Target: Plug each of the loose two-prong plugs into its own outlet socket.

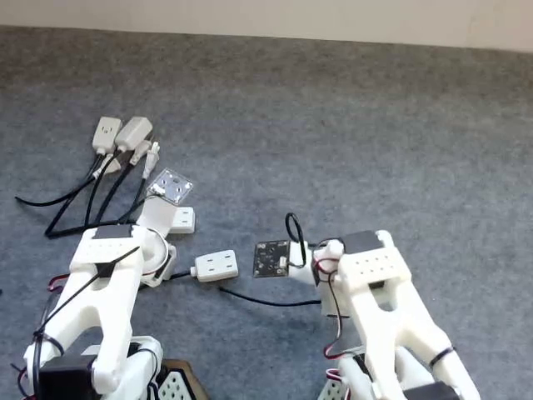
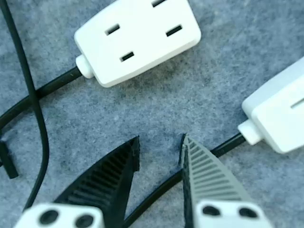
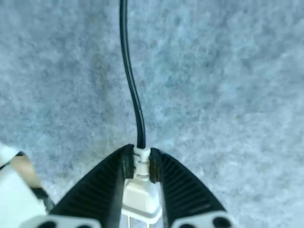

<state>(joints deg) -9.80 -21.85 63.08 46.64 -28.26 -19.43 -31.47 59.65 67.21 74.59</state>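
High view looks down on the grey felt-covered table [image 1: 350, 125], with the left arm [image 1: 104, 292] and right arm [image 1: 379, 292] side by side at its near edge. A white outlet socket [image 1: 216, 265] lies between them, a second socket [image 1: 181, 219] sits just beside the left arm, and a cluster of sockets and plugs [image 1: 125, 137] lies farther out. The left hand [image 2: 159, 147] hovers partly open and empty over a black cord [image 2: 159, 189]. The right hand [image 3: 141, 159] is clamped on a white two-prong plug [image 3: 140, 194], whose black lead [image 3: 130, 85] trails away across the table.
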